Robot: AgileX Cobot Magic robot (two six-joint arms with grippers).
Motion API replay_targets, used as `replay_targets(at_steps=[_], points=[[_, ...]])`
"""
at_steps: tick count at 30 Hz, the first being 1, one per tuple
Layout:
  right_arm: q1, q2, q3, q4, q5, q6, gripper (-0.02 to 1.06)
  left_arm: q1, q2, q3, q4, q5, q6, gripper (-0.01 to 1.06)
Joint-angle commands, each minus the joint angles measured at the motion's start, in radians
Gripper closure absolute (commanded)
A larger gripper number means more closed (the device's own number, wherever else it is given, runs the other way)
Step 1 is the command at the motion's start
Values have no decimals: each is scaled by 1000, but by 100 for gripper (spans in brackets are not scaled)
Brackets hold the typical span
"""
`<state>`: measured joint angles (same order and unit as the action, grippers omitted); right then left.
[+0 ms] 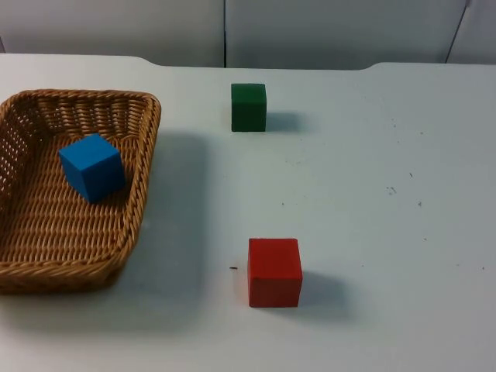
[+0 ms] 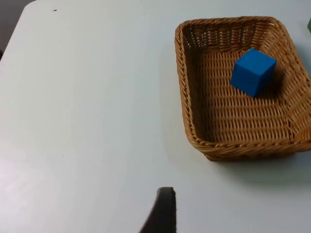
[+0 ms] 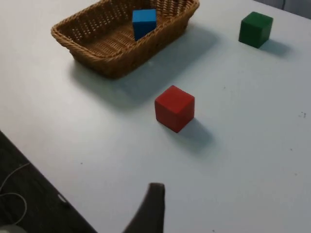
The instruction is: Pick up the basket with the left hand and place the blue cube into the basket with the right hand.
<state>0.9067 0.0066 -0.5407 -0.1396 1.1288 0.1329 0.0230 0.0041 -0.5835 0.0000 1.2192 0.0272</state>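
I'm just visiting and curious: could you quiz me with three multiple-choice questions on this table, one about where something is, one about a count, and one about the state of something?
1. Where is the blue cube?
A. on the bare table
B. inside the basket
C. on top of the red cube

2. How many cubes are there?
A. two
B. three
C. four

3. How does the basket stand?
A. resting on the table
B. tipped upside down
C. stacked on the green cube

Answers: 1 B, wicker walls surround the cube. 2 B, one blue, one red, one green. 3 A, it sits flat and open side up on the table.
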Motion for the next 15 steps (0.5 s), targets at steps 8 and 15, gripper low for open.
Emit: replay_targets(at_steps=[8, 15], points=[[1, -7, 3, 10, 2, -46, 22, -5, -4, 20, 6, 2, -2, 29], [1, -7, 3, -15, -32, -44, 22, -5, -4, 20, 6, 2, 0, 29]])
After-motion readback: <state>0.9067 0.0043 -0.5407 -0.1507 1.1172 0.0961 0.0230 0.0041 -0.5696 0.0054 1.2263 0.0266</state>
